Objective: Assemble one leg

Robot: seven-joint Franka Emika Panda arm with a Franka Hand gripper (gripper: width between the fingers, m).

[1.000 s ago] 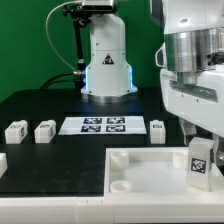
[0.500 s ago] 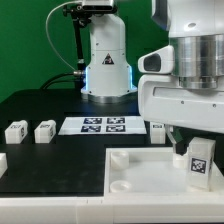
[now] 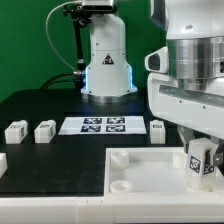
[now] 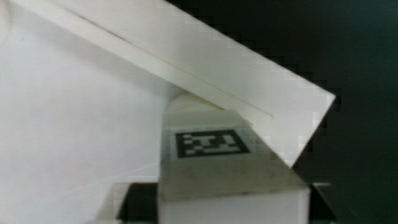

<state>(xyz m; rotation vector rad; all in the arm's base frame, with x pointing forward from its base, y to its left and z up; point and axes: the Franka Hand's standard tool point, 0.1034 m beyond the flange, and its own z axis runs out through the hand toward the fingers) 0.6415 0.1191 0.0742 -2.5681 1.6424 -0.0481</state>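
A leg (image 3: pixel 200 163), a small white post with a black-and-white tag, stands upright over the near right corner of the large white tray-like piece (image 3: pixel 140 175). My gripper (image 3: pixel 201 140) is shut on its top from above. In the wrist view the leg (image 4: pixel 226 160) fills the middle between the dark fingers (image 4: pixel 143 200), with the tray's corner rim (image 4: pixel 231 70) just beyond it. Whether the leg's foot sits in a socket is hidden. Three more legs lie on the black table: two at the exterior view's left (image 3: pixel 14 130) (image 3: pixel 45 130) and one near the marker board (image 3: pixel 157 128).
The marker board (image 3: pixel 103 125) lies flat at the table's middle back. The arm's white base (image 3: pixel 107 65) stands behind it. A round socket (image 3: pixel 120 158) shows at the tray's near left corner. A small white part (image 3: pixel 2 160) sits at the left edge.
The wrist and gripper have turned about the vertical with the leg held; the leg has stayed at the tray's right corner, shifting only slightly.
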